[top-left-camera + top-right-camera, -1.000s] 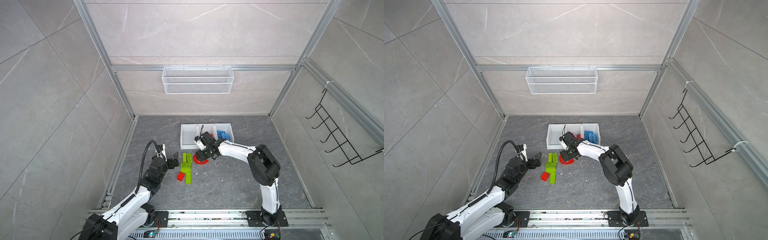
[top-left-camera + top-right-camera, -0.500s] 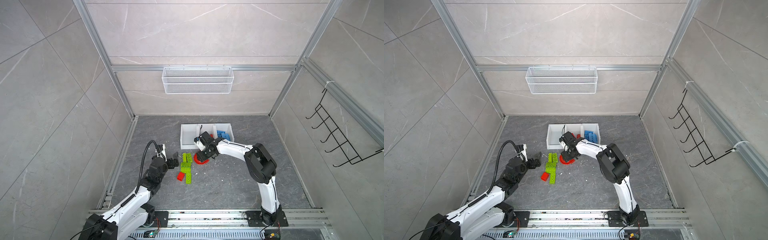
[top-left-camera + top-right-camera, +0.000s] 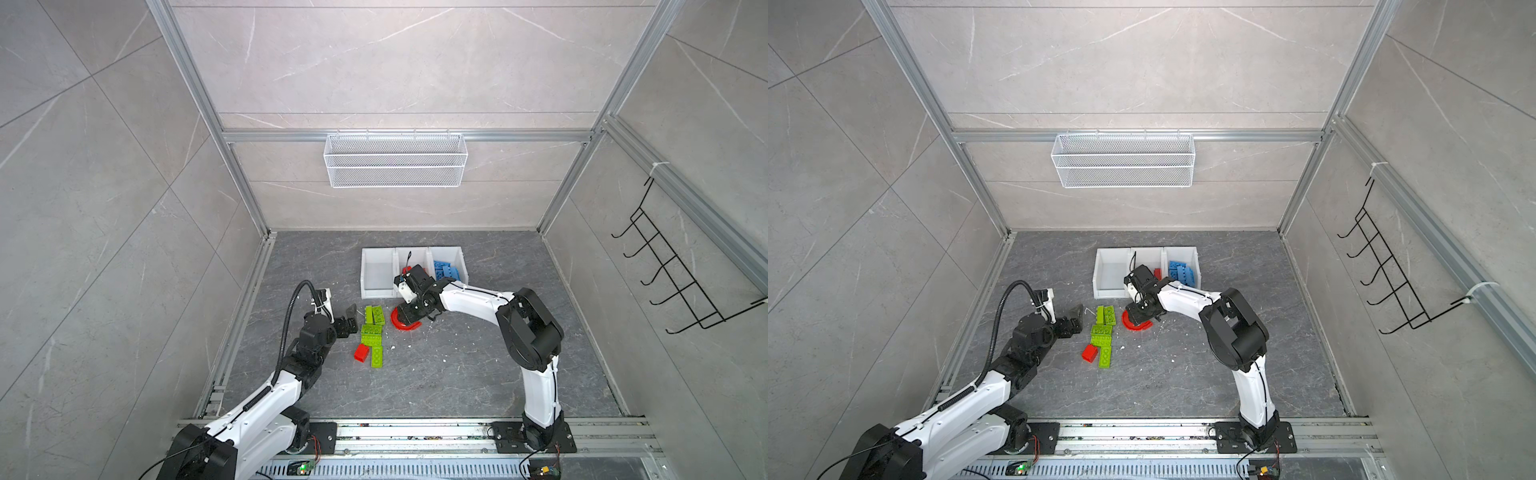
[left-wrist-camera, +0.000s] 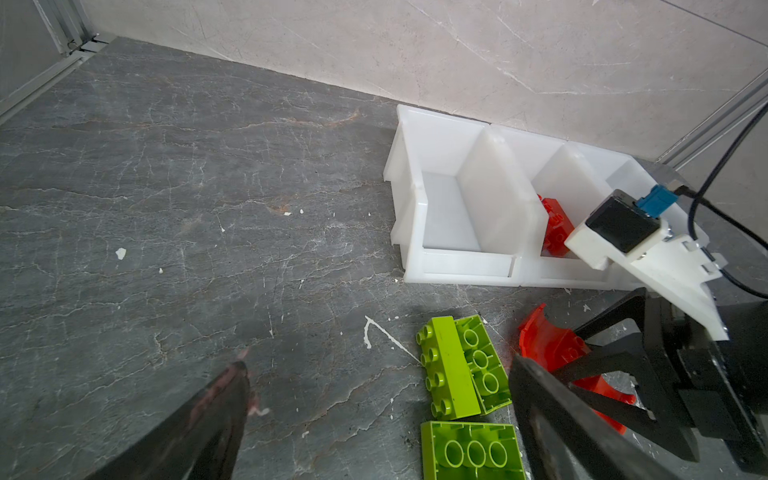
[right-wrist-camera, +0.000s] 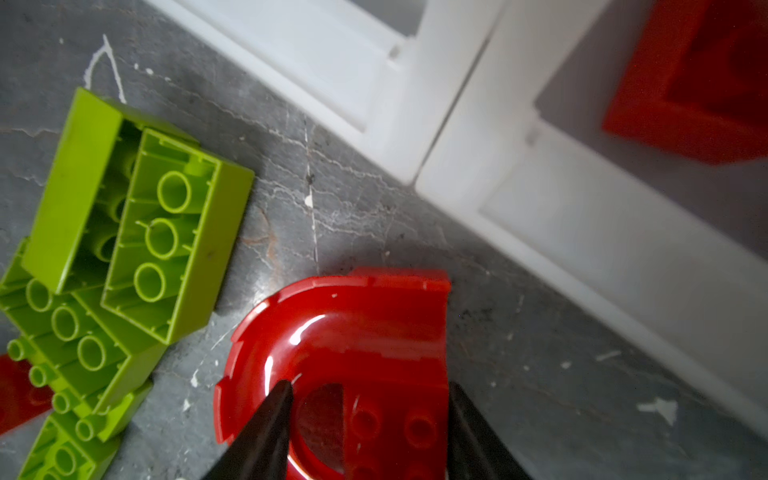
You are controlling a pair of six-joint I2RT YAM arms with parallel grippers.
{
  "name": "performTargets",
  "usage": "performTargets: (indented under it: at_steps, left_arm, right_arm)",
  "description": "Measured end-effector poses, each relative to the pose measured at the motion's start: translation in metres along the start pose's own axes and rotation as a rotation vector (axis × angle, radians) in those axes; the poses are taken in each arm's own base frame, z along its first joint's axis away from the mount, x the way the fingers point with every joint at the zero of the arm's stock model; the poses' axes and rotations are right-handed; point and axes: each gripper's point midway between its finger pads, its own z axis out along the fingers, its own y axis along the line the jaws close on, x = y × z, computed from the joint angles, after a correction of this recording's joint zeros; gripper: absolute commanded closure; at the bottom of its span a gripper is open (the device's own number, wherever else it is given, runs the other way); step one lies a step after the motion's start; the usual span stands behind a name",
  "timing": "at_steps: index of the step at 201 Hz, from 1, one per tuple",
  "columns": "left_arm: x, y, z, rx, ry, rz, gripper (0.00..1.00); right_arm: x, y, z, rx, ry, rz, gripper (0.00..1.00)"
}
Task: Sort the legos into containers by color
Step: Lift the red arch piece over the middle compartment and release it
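Right wrist view: the right end effector (image 5: 370, 390) had come straight down over the red arch (image 5: 345, 345), which lay flat on the table (image 5: 374, 232), just short of the containers' front lips. One of its fingers (image 5: 274, 415) sat inside the arch's curved hollow and the other against the straight outer side. They appeared to pinch the studded leg between them. That hold made sense, because the leg is the only narrow, flat-sided part of so broad a curved piece.

In a top view the containers (image 3: 364, 272) stood in a row toward the table's far edge, low lips facing the near edge so bricks could go in from the front. Blue bricks (image 3: 446, 270) filled the bin nearest the right edge and red bricks (image 4: 555, 226) lay in the middle bin. The bin nearest the left edge (image 4: 446, 216) was bare, presumably kept for green. The arch probably belonged in the middle bin, a short lift away.

The green bricks (image 3: 371, 334) and a small red brick (image 3: 361, 353) lay clustered mid-table, unsorted. The left end effector (image 3: 352, 319) hung beside them with its fingers spread wide and held nothing, probably clear of the right arm's working space.
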Motion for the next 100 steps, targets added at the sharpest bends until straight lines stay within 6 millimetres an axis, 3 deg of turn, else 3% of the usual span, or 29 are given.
performTargets:
  at_steps: [53,100]
  left_arm:
    - [0.000,0.000,0.000,0.000,0.000,0.000,0.01]
    - [0.000,0.000,0.000,0.000,0.000,0.000,0.01]
  right_arm:
    - [-0.030,-0.002,-0.050,-0.025,-0.141,0.052,0.55]
    - [-0.065,-0.034,-0.090,-0.018,-0.263,0.131,0.57]
